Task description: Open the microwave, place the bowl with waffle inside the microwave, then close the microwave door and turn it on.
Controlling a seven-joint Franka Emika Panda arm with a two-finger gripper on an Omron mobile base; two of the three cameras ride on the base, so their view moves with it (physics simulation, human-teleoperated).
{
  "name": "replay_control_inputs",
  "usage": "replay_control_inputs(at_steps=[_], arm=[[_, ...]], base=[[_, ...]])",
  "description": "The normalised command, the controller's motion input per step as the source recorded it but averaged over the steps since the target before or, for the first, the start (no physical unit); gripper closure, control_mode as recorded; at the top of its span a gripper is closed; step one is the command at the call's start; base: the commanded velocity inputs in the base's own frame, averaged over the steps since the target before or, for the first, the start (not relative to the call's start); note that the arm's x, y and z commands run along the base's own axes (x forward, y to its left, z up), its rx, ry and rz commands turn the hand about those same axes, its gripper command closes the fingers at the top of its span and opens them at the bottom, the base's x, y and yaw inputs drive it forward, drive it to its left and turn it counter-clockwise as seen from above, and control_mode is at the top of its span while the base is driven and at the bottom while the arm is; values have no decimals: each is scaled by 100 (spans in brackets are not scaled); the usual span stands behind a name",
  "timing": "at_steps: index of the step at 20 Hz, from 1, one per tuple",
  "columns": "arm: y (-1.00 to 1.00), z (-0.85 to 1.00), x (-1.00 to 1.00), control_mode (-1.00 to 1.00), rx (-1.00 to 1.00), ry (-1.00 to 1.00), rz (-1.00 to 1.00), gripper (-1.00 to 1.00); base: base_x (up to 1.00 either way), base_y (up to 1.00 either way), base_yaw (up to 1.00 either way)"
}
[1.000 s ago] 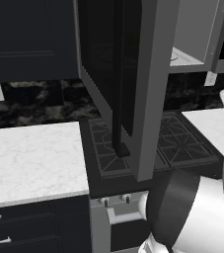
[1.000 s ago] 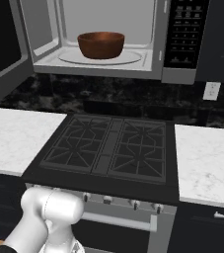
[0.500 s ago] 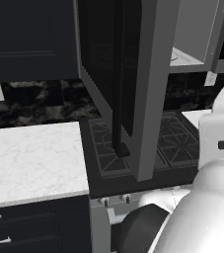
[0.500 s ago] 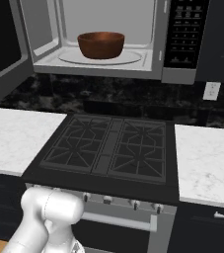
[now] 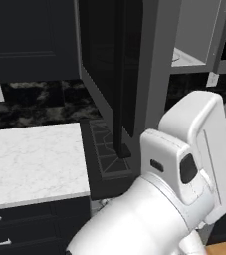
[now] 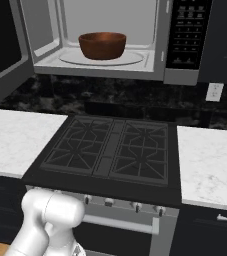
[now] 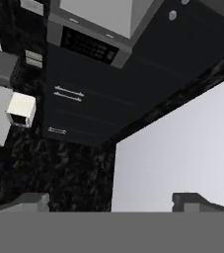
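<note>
We see the large dark glass microwave door (image 5: pixel 115 74) swung wide, its tall bar handle upright, above our pincer (image 7: pixel 111 200), which gapes wide and empty.

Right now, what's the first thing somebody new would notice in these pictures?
Probably the reddish-brown bowl sitting inside the open microwave, up above the black stove. Next, the microwave door swung wide open over the stove's left side, and the robot's big white arm low in front of it.
</note>
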Motion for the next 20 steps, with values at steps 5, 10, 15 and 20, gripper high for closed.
replay_control_inputs(at_steps=[5, 10, 15, 20], arm=[[44, 0, -83, -100, 0, -25, -12, -100], [43, 0, -53, -100, 0, -6, -18, -100], [40, 0, -2, -100, 0, 5, -19, -100], [52, -10, 14, -100, 0, 5, -16, -100]], base=[[0, 0, 0], [0, 0, 0], [0, 0, 0], [0, 0, 0]])
